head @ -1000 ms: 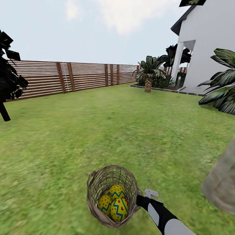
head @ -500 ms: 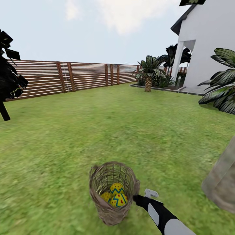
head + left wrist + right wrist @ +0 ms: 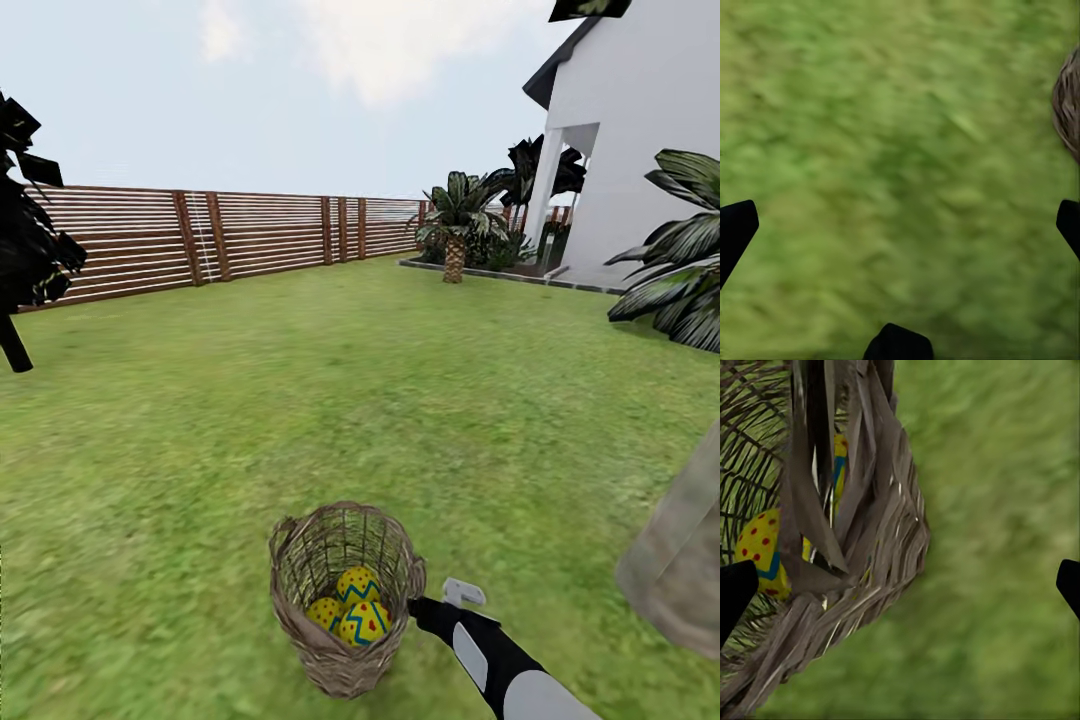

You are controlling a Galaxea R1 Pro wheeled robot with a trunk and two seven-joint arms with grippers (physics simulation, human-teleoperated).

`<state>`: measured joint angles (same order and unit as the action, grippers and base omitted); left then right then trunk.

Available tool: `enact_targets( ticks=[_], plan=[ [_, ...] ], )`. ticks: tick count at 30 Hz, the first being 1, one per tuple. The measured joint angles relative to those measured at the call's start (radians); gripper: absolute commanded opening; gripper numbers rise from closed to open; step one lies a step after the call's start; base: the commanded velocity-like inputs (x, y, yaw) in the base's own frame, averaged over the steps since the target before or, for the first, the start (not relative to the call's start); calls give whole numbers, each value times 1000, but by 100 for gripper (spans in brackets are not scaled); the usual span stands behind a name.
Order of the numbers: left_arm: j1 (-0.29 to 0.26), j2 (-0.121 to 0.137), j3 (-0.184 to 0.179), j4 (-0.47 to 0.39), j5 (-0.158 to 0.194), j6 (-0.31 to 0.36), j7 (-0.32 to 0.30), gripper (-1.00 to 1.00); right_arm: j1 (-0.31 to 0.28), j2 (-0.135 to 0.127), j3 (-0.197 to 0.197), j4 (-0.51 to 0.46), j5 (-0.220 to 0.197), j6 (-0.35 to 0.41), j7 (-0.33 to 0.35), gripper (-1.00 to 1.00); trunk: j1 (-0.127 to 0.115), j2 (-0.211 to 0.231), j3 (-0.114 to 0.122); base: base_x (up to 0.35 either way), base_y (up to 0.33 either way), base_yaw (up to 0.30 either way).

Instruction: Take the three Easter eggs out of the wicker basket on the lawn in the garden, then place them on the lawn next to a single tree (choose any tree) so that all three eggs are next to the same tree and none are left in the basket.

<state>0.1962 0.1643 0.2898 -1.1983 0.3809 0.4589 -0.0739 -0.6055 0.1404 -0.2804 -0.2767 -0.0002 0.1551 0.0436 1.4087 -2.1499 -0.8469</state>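
Nearest, right gripper [image 3: 418, 606] on a black-and-white arm, touching the rim of the round brown open-weave wicker basket [image 3: 300, 610]; in the right wrist view, fingertips [image 3: 735, 589] spread wide apart, the basket's wall between them. Inside, three yellow Easter eggs with blue zigzags and red dots [image 3: 352, 608]. Left gripper [image 3: 900, 225] splayed open over the green grass lawn [image 3: 350, 400]. Rightward, a grey-brown mottled tree trunk [image 3: 680, 560]. Farther off, brown slatted wooden fence [image 3: 200, 238], short palm [image 3: 456, 225], white house [image 3: 640, 130].

No readable text, label, brand, number or sign appears on anything here.
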Motion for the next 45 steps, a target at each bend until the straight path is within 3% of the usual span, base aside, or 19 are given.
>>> enact_targets(
  ticks=[5, 24, 30, 45],
  plan=[
    [0, 0, 0, 0, 0, 0, 0, 100, 0, 0, 0, -1, 0, -3, 0, 100, -19, 35, 16, -250, 0, 0],
    [0, 0, 2, -5, -1, 0, 0, 100, 1, 0, -6, -5, 0, -6, -1, 100, -92, 168, 75, -9, 0, 0],
    [0, 11, 2, -8, -2, 0, 0, 100, 2, -1, -11, -5, -3, -5, -1, 100, -115, 210, 95, 0, 0, -63],
    [0, 53, 2, 2, -5, -79, 0, 100, 151, -15, -15, -4, -4, -16, 0, 100, -173, 315, 157, 0, 0, -186]
  ],
)
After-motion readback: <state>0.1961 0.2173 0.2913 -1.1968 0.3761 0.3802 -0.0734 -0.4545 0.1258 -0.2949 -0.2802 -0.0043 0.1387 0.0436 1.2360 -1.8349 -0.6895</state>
